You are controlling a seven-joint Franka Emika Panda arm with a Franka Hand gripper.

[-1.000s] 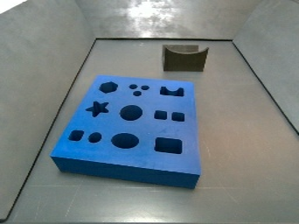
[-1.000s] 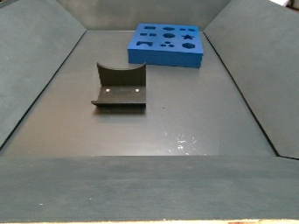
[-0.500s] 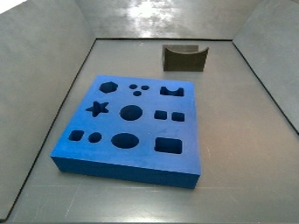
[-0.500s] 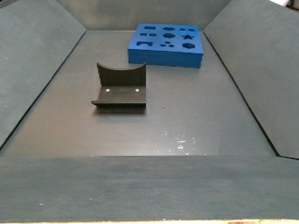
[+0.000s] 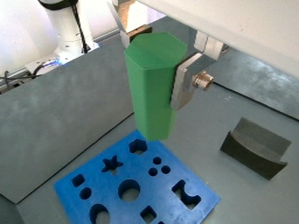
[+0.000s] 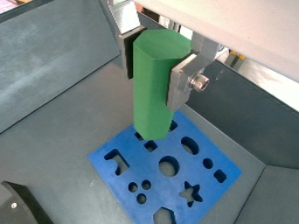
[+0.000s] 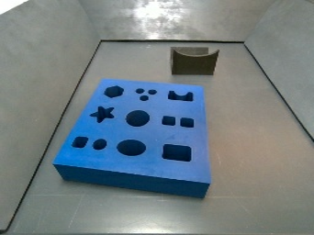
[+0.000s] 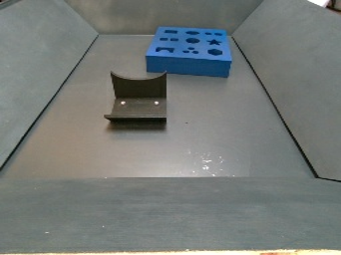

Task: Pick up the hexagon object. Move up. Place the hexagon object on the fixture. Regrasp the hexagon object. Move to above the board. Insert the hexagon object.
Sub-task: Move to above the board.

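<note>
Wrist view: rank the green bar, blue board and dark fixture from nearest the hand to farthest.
1. Green bar: clamped upright in the hand.
2. Blue board: directly below the bar's lower end.
3. Dark fixture: on the floor, off to the board's side.

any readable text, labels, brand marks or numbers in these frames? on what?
None readable.
Hexagon object, held upright in the tool above the board: plain green, no marking.
Board: shaped cut-outs only, no labels.
Fixture: plain dark, two pale dots, no text.
Clutter behind the enclosure wall in a wrist view: too blurred to read.
</note>
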